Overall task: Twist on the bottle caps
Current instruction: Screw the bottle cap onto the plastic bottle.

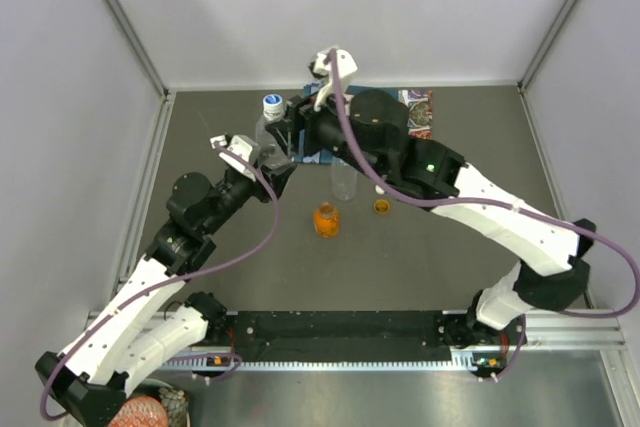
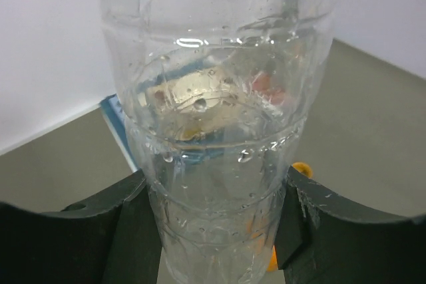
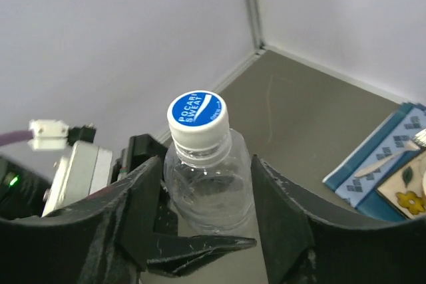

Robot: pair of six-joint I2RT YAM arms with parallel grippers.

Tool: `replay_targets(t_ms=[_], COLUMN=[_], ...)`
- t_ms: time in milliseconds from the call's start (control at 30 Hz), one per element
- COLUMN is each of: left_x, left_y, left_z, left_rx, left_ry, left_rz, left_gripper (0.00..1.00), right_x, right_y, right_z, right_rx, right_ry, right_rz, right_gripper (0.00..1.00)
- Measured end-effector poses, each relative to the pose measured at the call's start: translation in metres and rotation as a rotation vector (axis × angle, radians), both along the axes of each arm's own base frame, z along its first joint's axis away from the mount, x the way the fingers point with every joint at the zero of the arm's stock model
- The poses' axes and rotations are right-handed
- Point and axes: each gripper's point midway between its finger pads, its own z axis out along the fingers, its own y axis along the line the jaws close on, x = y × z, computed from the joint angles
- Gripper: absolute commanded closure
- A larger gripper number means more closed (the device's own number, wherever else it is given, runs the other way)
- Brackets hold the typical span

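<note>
A clear ribbed bottle [image 1: 267,130] is held upright in the air at the back left, topped by a blue-and-white cap [image 1: 272,103]. My left gripper [image 1: 272,155] is shut on its body [image 2: 219,164], one finger [image 2: 130,221] pressed against each side. My right gripper [image 3: 206,167] is open and straddles the bottle's shoulder [image 3: 208,187] just below the cap [image 3: 196,120], touching neither. In the top view the right gripper [image 1: 292,122] sits right beside the cap. A second clear bottle [image 1: 344,182] stands uncapped in the middle. In front of it stands the squat orange bottle [image 1: 327,219], with an orange cap [image 1: 382,207] lying to its right.
A blue patterned mat [image 1: 418,110] lies at the back of the table under the right arm and shows as a corner of mat [image 3: 389,161] in the right wrist view. Pale walls enclose the table on three sides. A black rail [image 1: 340,332] runs along the near edge.
</note>
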Motion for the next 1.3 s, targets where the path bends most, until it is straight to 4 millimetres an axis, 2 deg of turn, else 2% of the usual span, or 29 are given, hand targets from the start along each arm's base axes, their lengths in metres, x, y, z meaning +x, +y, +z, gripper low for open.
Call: replay_targets(t_ms=[100, 167, 200, 300, 400, 533, 767, 900, 1000, 1133, 1300], left_x=[-0.013, -0.024, -0.032, -0.055, -0.077, -0.104, -0.135, -0.141, -0.142, -0.142, -0.143], left_y=[-0.015, -0.026, -0.032, -0.048, -0.061, -0.072, -0.076, -0.076, -0.076, -0.076, -0.076], left_z=[0.01, 0.015, 0.017, 0.021, 0.022, 0.018, 0.012, 0.011, 0.012, 0.012, 0.012], left_rx=[-0.041, -0.057, -0.061, -0.07, -0.075, -0.067, -0.054, -0.051, -0.053, -0.055, -0.057], left_ry=[-0.018, -0.025, -0.028, -0.036, -0.035, -0.013, 0.027, 0.033, 0.035, 0.036, 0.038], left_rz=[-0.107, -0.198, -0.252, -0.411, -0.559, -0.736, -0.926, -0.963, -0.968, -0.968, -0.968], left_gripper=[1.0, 1.0, 1.0, 1.0, 1.0, 1.0, 1.0, 1.0, 1.0, 1.0, 1.0], right_x=[-0.013, -0.019, -0.023, -0.038, -0.057, -0.083, -0.114, -0.123, -0.132, -0.141, -0.144], right_y=[-0.018, -0.037, -0.047, -0.079, -0.094, -0.087, -0.049, -0.042, -0.043, -0.047, -0.047], right_z=[0.014, 0.031, 0.04, 0.066, 0.084, 0.09, 0.061, 0.051, 0.051, 0.056, 0.05], right_rx=[0.046, 0.091, 0.113, 0.168, 0.197, 0.202, 0.17, 0.173, 0.183, 0.197, 0.203], right_ry=[-0.005, -0.026, -0.045, -0.111, -0.181, -0.242, -0.228, -0.203, -0.206, -0.225, -0.209], right_rz=[0.086, 0.123, 0.15, 0.228, 0.329, 0.526, 0.925, 1.041, 1.105, 1.156, 1.183], right_gripper=[0.33, 0.21, 0.13, 0.04, 0.03, 0.05, 0.11, 0.14, 0.18, 0.24, 0.28])
